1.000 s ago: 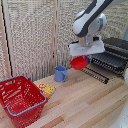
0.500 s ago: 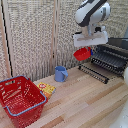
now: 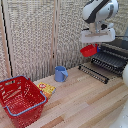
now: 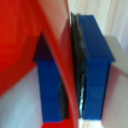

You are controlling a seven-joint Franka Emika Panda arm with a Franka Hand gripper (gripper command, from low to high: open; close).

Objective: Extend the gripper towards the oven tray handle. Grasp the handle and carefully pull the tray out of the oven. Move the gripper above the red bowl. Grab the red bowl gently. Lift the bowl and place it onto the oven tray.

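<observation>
A red mesh basket [image 3: 21,99] sits at the exterior view's eight o'clock, with a blue cup [image 3: 60,74] near centre. At two o'clock the gripper [image 3: 94,44] holds the red bowl [image 3: 89,50] aloft, its blue fingers [image 4: 95,65] pinching the rim, just beside the tray [image 3: 112,61] drawn out of the oven [image 3: 119,46].

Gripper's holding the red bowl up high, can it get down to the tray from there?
Probably yes. The gripper holds the red bowl in the air beside the tray, and nothing shows in the gap between them.

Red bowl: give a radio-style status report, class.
Tool shut on red bowl rim. Bowl in the air beside tray. Nothing in the way.
</observation>
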